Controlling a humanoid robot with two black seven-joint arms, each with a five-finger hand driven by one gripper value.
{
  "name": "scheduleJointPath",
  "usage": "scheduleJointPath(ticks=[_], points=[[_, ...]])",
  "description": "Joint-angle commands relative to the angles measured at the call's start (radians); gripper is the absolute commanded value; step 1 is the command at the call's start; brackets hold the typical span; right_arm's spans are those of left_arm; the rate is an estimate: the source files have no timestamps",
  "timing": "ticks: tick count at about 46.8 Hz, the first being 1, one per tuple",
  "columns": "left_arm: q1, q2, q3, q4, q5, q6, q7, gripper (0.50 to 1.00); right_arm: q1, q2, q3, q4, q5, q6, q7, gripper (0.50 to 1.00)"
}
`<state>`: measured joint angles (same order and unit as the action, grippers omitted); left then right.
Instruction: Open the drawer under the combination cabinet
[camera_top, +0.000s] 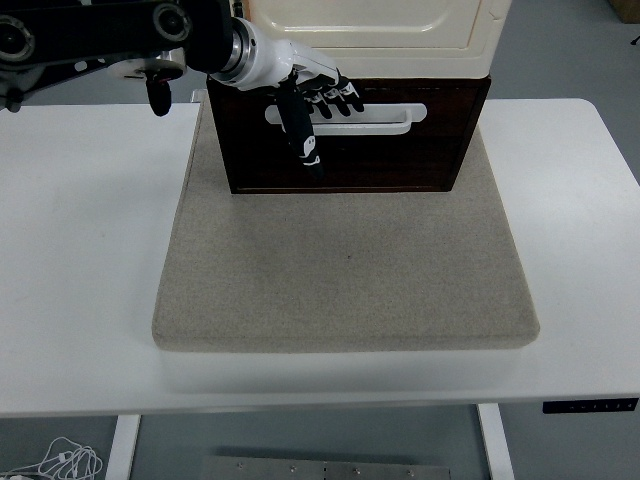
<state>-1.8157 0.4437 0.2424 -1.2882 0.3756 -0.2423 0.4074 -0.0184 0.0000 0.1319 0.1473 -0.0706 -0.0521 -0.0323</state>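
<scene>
The drawer (345, 135) sat under the cream cabinet (380, 25) at the far edge of a grey mat (345, 270) on the table (80, 250). The left hand (305, 100) lay at the left end of the white handle (390, 118), fingers loosely spread and gripping nothing, thumb hanging down, probably placed to hook the slot.

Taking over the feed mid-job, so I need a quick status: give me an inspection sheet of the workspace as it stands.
Surface: white table carrying a grey mat.
Job's things: dark drawer with white handle, under the cream cabinet; looks closed.
Clutter: nothing seen.
Grippers: left robot hand at the handle's left end, fingers on it, thumb hanging down; grasp unclear. Right hand not in view.
Cables: white cable on the floor, bottom left.
Surroundings: grey floor.
</scene>
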Motion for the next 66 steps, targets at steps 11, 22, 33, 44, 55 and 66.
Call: scheduleJointPath(ticks=[11, 22, 33, 44, 55, 66], points=[[0.022, -0.045, 0.0, 0.062, 0.002, 0.001, 0.01, 1.0, 0.0, 0.0, 0.0, 0.0, 0.0, 0.0, 0.0, 0.926], [0.032, -0.071, -0.003, 0.093, 0.002, -0.005, 0.014, 1.0, 0.0, 0.0, 0.0, 0.001, 0.0, 0.0, 0.0, 0.926], [0.032, -0.089, -0.008, 0.095, 0.003, -0.008, 0.014, 1.0, 0.0, 0.0, 0.0, 0.0, 0.0, 0.0, 0.0, 0.926], [0.033, -0.094, -0.009, 0.093, 0.003, -0.009, 0.014, 1.0, 0.0, 0.0, 0.0, 0.001, 0.0, 0.0, 0.0, 0.926], [0.041, -0.103, -0.009, 0.093, 0.003, -0.009, 0.014, 1.0, 0.0, 0.0, 0.0, 0.0, 0.0, 0.0, 0.0, 0.926], [0.042, -0.102, -0.009, 0.089, 0.003, -0.043, 0.014, 1.0, 0.0, 0.0, 0.0, 0.0, 0.0, 0.0, 0.0, 0.926]])
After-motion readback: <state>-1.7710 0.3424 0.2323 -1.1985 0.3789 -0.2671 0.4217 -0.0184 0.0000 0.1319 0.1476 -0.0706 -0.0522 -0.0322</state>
